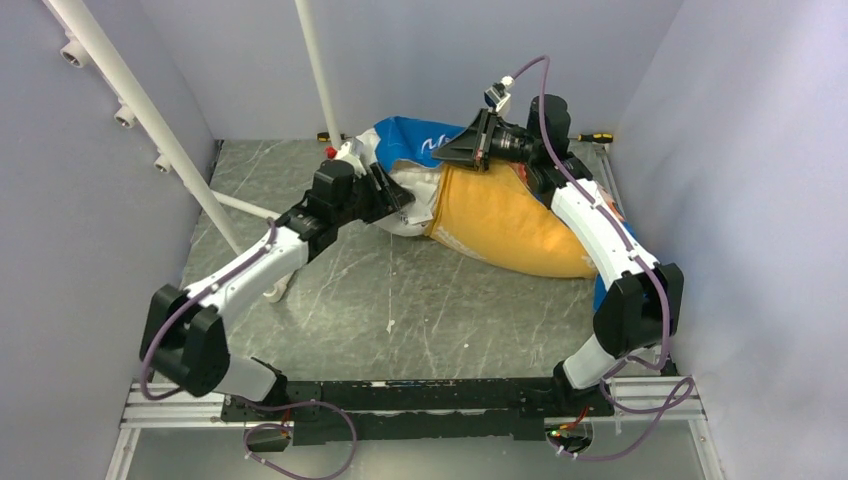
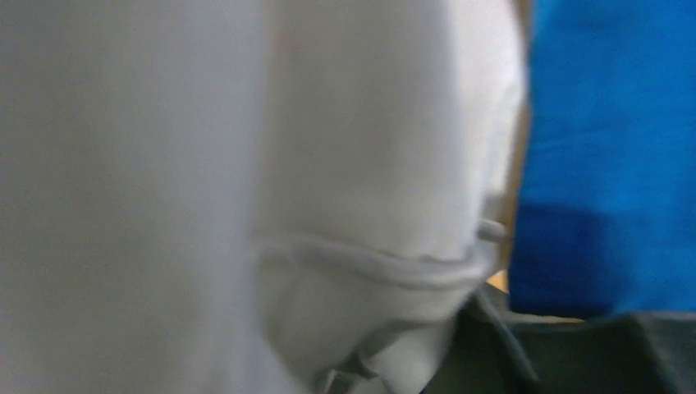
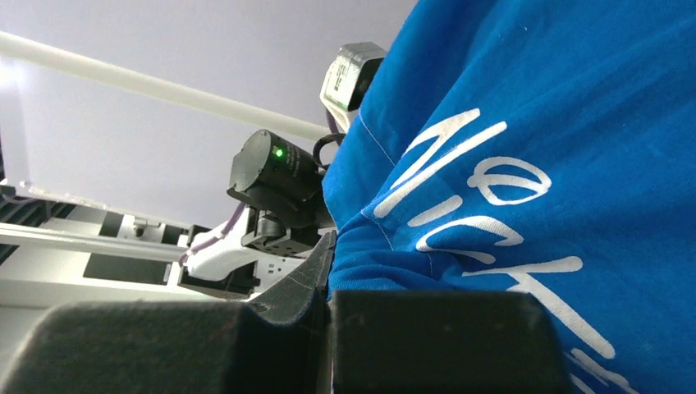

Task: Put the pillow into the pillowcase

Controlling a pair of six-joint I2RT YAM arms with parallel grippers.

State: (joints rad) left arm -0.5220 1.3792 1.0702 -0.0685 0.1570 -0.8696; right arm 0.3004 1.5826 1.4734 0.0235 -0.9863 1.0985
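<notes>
The pillowcase lies at the back right, yellow-orange side up and bulging, with its blue side lifted at the mouth. The white pillow sticks out of that mouth to the left. My right gripper is shut on the blue hem and holds it up. In the right wrist view the gripper pinches the blue fabric with white lettering. My left gripper is pressed against the pillow's exposed end. The left wrist view is filled by the pillow and its piped seam, with blue fabric at the right; the fingers are hidden.
A slanted white pipe frame and a vertical white pipe stand at the back left. Screwdrivers lie along the back wall. Grey walls close in on both sides. The marble tabletop lies between the arms.
</notes>
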